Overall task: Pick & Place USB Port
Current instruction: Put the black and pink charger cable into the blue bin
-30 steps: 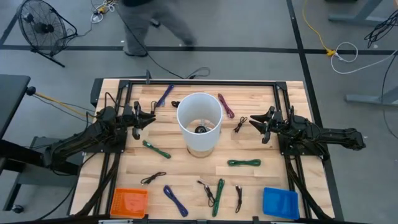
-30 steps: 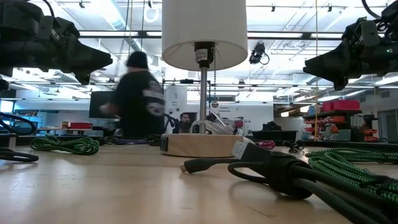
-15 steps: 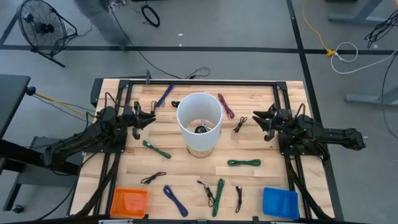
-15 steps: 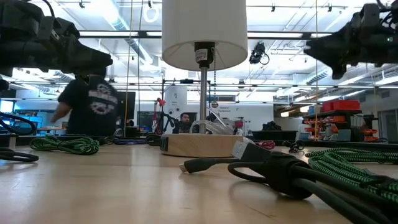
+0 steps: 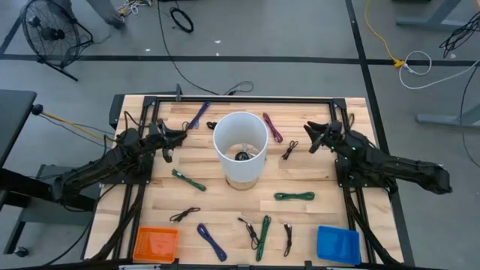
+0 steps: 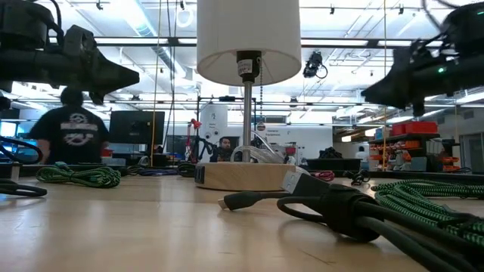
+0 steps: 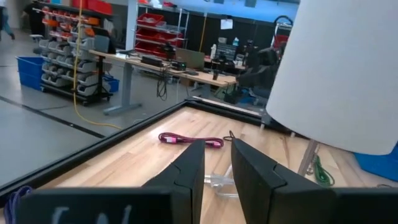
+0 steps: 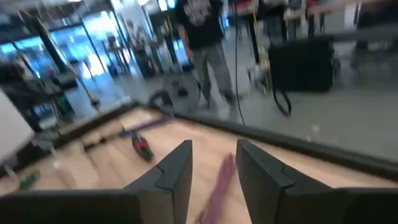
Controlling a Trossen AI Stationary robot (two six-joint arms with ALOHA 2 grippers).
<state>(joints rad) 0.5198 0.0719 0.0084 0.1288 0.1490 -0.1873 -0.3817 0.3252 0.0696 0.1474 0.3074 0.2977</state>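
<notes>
Both arms raised beside the lamp, nothing held; cables not yet picked.

From the left: the left gripper hangs above the table beside the lamp, its fingers a narrow gap apart around nothing. The green cable lies just in front of it, the orange bin at the near left corner. The right gripper hovers near the black cable, jaws a little apart and empty; the blue bin sits at the near right corner. A good pick probably means widening the jaws, descending straight over a plug end, and avoiding the lampshade.
</notes>
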